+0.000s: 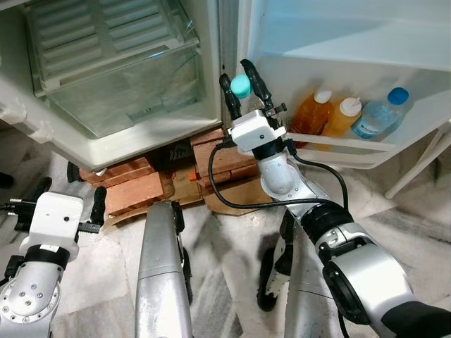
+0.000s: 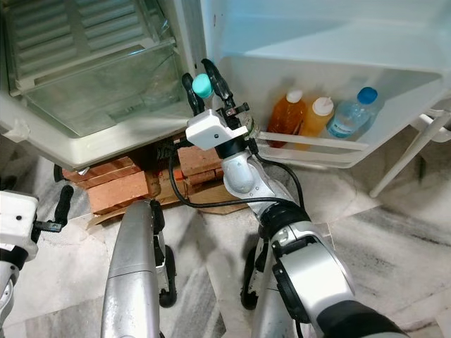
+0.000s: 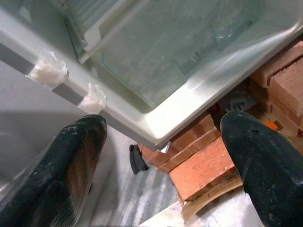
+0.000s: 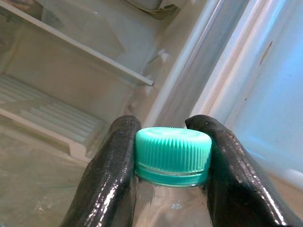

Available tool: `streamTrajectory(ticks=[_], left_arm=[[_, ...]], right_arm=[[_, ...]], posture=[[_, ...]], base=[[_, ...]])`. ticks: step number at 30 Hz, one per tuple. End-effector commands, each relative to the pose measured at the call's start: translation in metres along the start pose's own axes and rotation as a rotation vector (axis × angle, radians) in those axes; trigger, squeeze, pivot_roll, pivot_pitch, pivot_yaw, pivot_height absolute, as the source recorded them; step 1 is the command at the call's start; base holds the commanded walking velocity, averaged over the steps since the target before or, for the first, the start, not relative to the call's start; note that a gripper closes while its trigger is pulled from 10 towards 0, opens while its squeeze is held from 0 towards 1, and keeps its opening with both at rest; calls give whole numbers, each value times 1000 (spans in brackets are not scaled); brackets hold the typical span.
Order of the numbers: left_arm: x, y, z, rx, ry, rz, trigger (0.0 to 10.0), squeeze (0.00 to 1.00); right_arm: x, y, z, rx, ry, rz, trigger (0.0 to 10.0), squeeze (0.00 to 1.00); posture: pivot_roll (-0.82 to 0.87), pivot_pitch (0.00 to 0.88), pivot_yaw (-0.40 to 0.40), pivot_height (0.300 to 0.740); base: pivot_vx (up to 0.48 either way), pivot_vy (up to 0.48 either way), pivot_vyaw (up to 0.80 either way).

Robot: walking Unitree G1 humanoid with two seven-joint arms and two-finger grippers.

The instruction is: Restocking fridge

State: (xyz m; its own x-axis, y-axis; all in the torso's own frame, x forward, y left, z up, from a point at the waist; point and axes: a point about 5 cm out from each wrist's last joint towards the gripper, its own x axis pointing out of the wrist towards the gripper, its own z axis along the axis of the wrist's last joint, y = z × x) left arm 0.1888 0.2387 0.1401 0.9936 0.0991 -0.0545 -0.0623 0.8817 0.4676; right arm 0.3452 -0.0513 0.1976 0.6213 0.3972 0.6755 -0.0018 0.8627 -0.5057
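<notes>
Right claw [image 1: 243,88], raised in front of the open fridge [image 1: 211,105], near the edge between the fridge body and its door. Its two black fingers [image 4: 111,170] are closed narrowly on the neck of a clear bottle [image 4: 170,205], one on each side, pressing just beside the ribbed teal cap [image 4: 173,150]. The cap stands upright between the fingertips; the body of the bottle below the neck is hidden behind the claw in the head views.

Left claw [image 3: 161,156], held low at the robot's left, beside the lower corner of the fridge. Its fingers [image 3: 71,165] are spread wide apart and hold nothing; between them appear the fridge's white lower edge and the bricks [image 3: 203,165] on which the fridge rests.

Fridge interior: a clear plastic drawer [image 1: 120,84] beneath a ribbed shelf [image 1: 106,32].

Door shelf [image 1: 352,144], to the right of the raised claw: two orange bottles [image 1: 313,113] with white caps stand side by side, and just beside them a clear bottle with a blue cap [image 1: 380,113].

Floor [image 1: 232,239]: pale marbled stone.
</notes>
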Motion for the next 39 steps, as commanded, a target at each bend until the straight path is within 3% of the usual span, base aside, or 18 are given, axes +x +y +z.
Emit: streamTrajectory(ticks=[1,5,9,14,22,26,33,37,39], left_arm=[[-4,4,0,33,7,-1,10000,0],[-5,7,3,44,-1,3,10000,0],[-9,11,2,53,6,7,10000,0],[-9,8,4,53,5,-4,10000,0],[-9,10,4,57,5,-13,10000,0],[-10,11,5,63,3,-15,10000,0],[-18,17,8,54,20,-11,10000,0],[-22,15,6,61,32,-24,10000,0],[-20,10,6,50,33,-34,10000,0]], right_arm=[[9,-3,1,-19,1,-49,10000,0],[1,4,-3,-56,1,20,10000,0],[9,-1,2,-103,-59,27,10000,0],[32,-24,14,-112,-147,-89,10000,0],[21,-22,-3,-73,10,-179,10000,0],[16,-14,-7,-83,50,-166,10000,0],[36,-7,16,-99,-137,-54,10000,0],[34,-8,5,-121,-44,-42,10000,0],[26,-9,-4,-79,25,-38,10000,0]], posture=[[443,393,66,537],[461,399,70,537],[461,399,75,537],[462,397,82,537],[476,401,98,537],[495,406,101,537],[518,438,103,537],[508,451,111,537],[486,434,95,537]], base=[[0,0,0],[0,0,0],[0,0,0],[0,0,0],[0,0,0],[0,0,0],[0,0,0],[0,0,0],[0,0,0]])
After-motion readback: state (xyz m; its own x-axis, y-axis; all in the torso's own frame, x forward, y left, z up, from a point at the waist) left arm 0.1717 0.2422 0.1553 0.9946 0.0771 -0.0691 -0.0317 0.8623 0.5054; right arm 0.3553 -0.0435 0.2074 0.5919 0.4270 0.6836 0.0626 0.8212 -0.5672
